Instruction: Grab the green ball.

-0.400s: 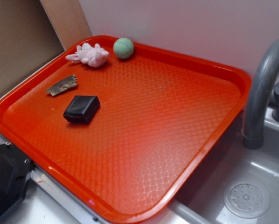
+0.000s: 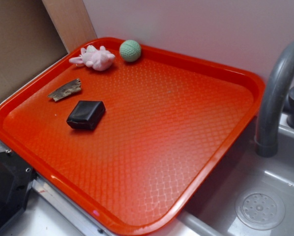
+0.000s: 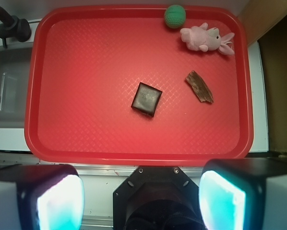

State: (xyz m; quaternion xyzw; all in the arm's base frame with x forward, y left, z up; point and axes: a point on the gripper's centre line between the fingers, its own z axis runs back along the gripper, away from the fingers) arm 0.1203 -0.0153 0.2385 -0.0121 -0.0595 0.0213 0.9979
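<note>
The green ball is small, mint-green and dimpled. It rests at the far corner of the red tray, against its rim, just right of the pink plush toy. In the wrist view the ball sits at the top edge of the tray, left of the plush toy. My gripper is open and empty, high above and behind the tray's near rim, far from the ball. Its pads glow pale cyan at the bottom of the wrist view. The gripper does not show in the exterior view.
A black block and a brown bark-like piece lie on the tray's left part. A grey faucet and a sink with a drain stand to the right. A white wall runs behind the tray; brown board on the left.
</note>
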